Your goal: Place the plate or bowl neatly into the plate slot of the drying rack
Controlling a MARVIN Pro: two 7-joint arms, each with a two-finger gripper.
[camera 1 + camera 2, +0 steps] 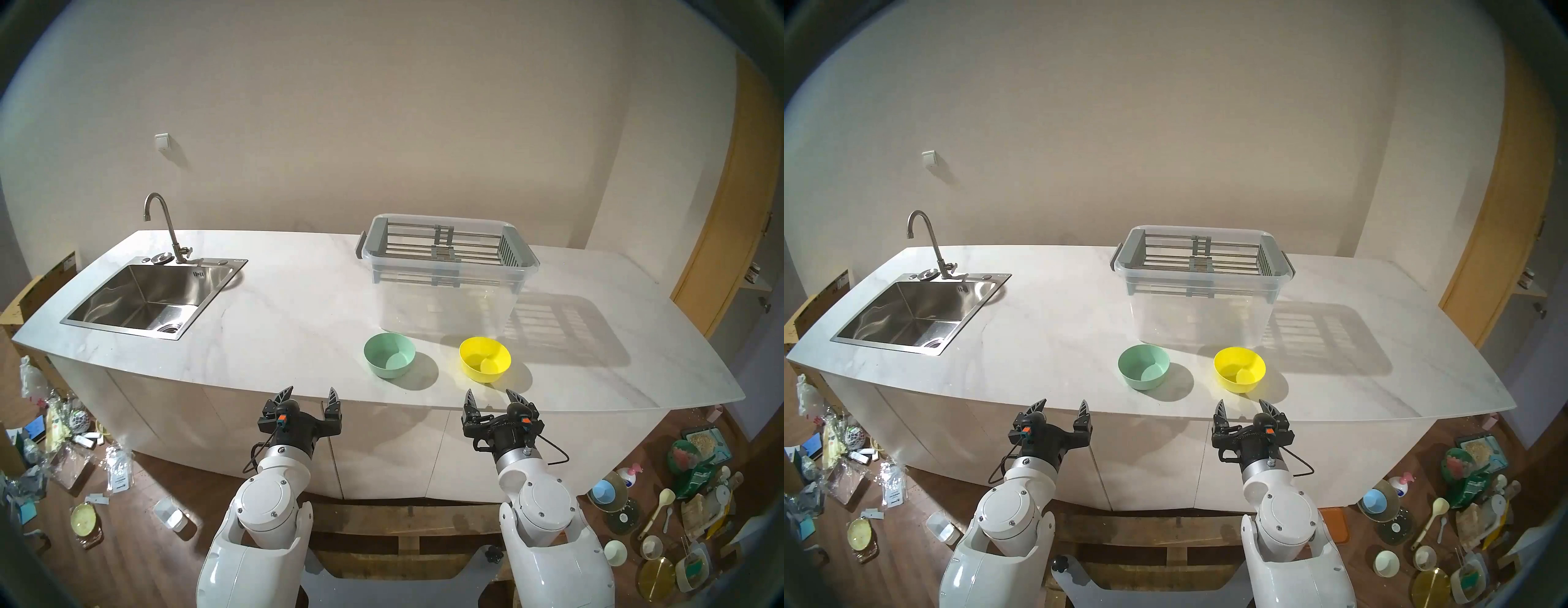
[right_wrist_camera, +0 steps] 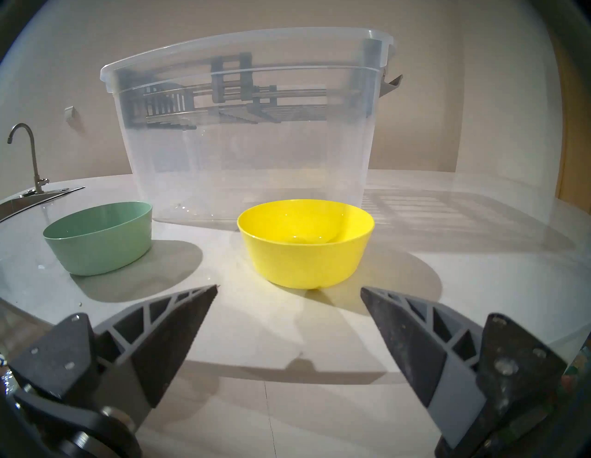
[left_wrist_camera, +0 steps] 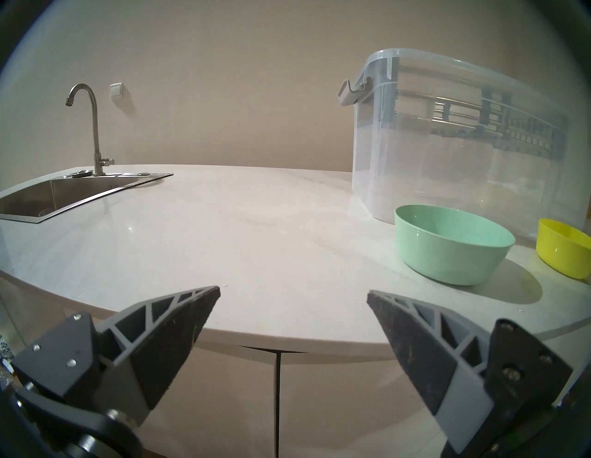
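Two empty bowls stand upright near the counter's front edge: a mint green bowl [image 1: 389, 355] [image 3: 454, 243] [image 2: 99, 238] and, to its right, a yellow bowl [image 1: 485, 359] [image 3: 563, 252] [image 2: 305, 243]. No plate stands on the counter. Behind them the drying rack [image 1: 407, 247] rests across the top of a clear tub [image 1: 445, 305]; its plate slot [image 1: 477, 250] holds nothing. My left gripper [image 1: 311, 390] [image 3: 293, 291] hovers open at the counter edge, left of the green bowl. In front of the yellow bowl, my right gripper [image 1: 488, 391] [image 2: 288, 288] is open too.
A steel sink [image 1: 140, 297] with a tall faucet [image 1: 163, 220] is set into the white marble counter [image 1: 297, 318] at the left. The tub throws a slatted shadow to its right. Clutter covers the floor on both sides of the counter.
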